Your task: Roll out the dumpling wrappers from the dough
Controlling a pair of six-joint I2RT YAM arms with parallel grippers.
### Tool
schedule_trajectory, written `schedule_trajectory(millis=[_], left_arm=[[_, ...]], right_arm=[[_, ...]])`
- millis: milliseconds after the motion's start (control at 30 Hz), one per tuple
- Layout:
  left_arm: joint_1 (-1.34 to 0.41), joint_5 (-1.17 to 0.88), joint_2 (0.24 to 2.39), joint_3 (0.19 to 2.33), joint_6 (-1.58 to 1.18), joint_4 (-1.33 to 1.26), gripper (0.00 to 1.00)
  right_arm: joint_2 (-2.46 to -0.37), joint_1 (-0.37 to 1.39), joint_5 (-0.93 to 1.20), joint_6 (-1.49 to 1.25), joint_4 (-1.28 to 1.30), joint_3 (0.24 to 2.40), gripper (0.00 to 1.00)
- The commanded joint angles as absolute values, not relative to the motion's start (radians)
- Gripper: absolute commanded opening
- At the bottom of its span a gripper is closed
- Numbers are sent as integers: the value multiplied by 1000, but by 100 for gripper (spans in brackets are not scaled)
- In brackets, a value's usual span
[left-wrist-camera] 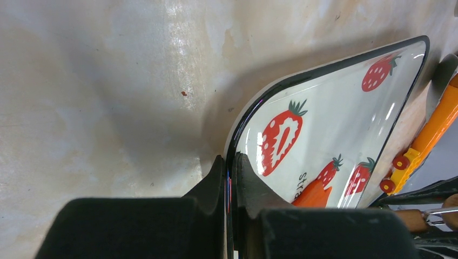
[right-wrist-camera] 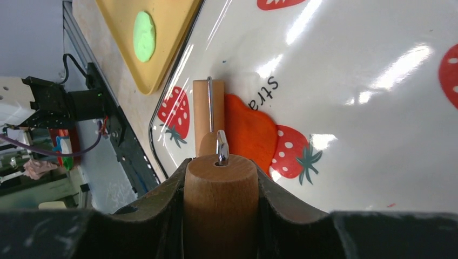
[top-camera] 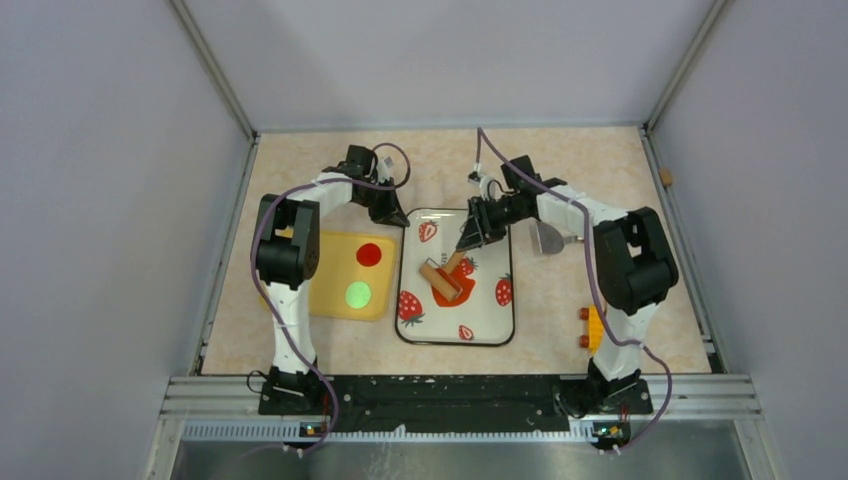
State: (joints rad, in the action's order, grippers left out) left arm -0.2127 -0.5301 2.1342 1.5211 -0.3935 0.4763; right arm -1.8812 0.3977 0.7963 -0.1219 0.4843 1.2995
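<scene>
The dough (top-camera: 457, 291) is a flattened orange-red blob on the strawberry-print tray (top-camera: 490, 325). A wooden roller (top-camera: 442, 281) lies on the dough. My right gripper (top-camera: 470, 238) is shut on the roller's wooden handle (right-wrist-camera: 221, 189), and the roller barrel (right-wrist-camera: 208, 116) rests on the dough (right-wrist-camera: 249, 132). My left gripper (top-camera: 394, 213) is shut on the tray's far left rim (left-wrist-camera: 236, 135), with its fingers (left-wrist-camera: 216, 181) pinching the black edge. A red round spot and a green round spot lie on the yellow board (top-camera: 330, 255).
A grey metal tool (top-camera: 547, 238) lies right of the tray under my right arm. An orange toy piece (top-camera: 592, 328) sits at the near right. The yellow board touches the tray's left side. Walls enclose the table on three sides.
</scene>
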Motion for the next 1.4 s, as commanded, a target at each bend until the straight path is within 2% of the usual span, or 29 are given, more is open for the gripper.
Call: schedule_trajectory(millis=[0,267,467,833,1033,1367], left_arm=[[-213,-436,2117,1509,-364,463,0],[-213,-430,2118,1509,-366,462,0],[-213,-430,2121,1509,-368,462,0],[-215,-435,2125,1496,-371,454,0],[-216,-434,2121,1490,-361,458,0],[-216,-415,2101,1481,-345,465,0]], right_arm=[[-1926,455,613,-65,493,1222,0],[-1945,490,597,-76,459,1224,0],[-1924,519,807,-119,432,1295,0],[-1739,475,903,-249,425,1338,0],[-1758,408,761,-198,470,1300,0],[-1851,380,398,-33,586,1226,0]])
